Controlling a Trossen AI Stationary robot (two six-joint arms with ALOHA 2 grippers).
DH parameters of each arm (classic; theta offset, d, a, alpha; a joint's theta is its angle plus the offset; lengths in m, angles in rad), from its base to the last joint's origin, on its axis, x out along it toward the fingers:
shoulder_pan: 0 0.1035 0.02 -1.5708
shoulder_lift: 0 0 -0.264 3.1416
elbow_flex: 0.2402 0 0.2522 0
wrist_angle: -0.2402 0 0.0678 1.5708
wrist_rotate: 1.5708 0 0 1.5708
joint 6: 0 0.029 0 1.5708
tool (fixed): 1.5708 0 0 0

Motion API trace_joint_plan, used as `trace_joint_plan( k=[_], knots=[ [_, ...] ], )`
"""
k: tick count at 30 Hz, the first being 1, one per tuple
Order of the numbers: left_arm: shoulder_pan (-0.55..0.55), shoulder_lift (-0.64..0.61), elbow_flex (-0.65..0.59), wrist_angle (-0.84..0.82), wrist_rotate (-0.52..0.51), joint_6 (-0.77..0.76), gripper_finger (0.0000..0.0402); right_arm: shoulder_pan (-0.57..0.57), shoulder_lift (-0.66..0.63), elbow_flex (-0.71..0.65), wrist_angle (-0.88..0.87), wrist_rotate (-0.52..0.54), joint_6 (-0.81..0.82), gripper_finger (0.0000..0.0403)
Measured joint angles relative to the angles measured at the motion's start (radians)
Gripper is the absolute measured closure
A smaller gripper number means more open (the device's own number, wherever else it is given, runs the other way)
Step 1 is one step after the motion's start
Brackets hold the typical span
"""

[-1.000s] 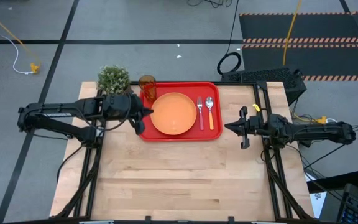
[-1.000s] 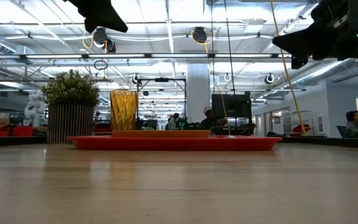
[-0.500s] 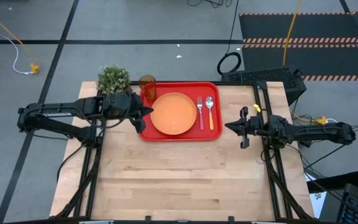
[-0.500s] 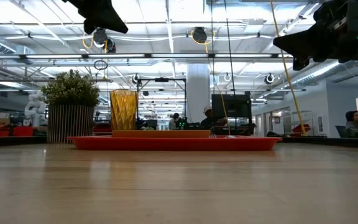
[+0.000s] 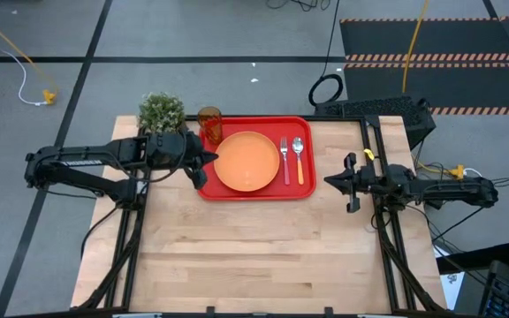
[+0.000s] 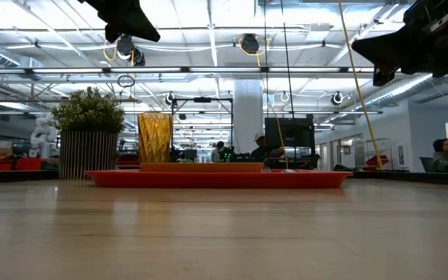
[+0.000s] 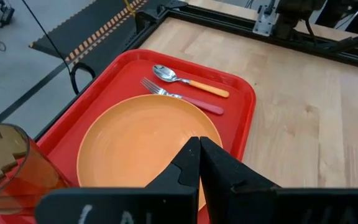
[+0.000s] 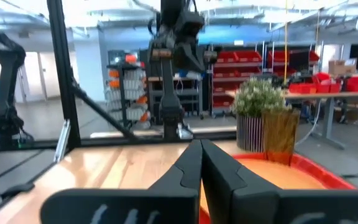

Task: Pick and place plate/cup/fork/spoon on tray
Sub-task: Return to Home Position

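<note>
No words, numbers or brand names can be read anywhere, on the desk point(image 5: 263, 256) or in the room behind it. The nearest thing to a sign is the orange-and-black hazard striping along the edges of the dark floor mat point(image 5: 431, 40), out at about one o'clock from the desk. There are pale scrawled marks on the body of the left pincer point(image 7: 199, 142) in its own wrist view, too blurred to make out.
</note>
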Motion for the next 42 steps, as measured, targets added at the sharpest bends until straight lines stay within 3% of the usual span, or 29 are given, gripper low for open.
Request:
trace_joint_plan(
  k=[25, 42],
  knots=[
    [0.000, 0.000, 0.001, 0.000, -0.003, 0.002, 0.0398, 0.033, -0.208, -0.012, -0.302, -0.002, 0.046, 0.0403],
    [0.000, 0.000, 0.001, 0.000, -0.011, -0.009, 0.0398, 0.097, -0.225, 0.007, -0.408, -0.001, 0.033, 0.0403]
  ],
)
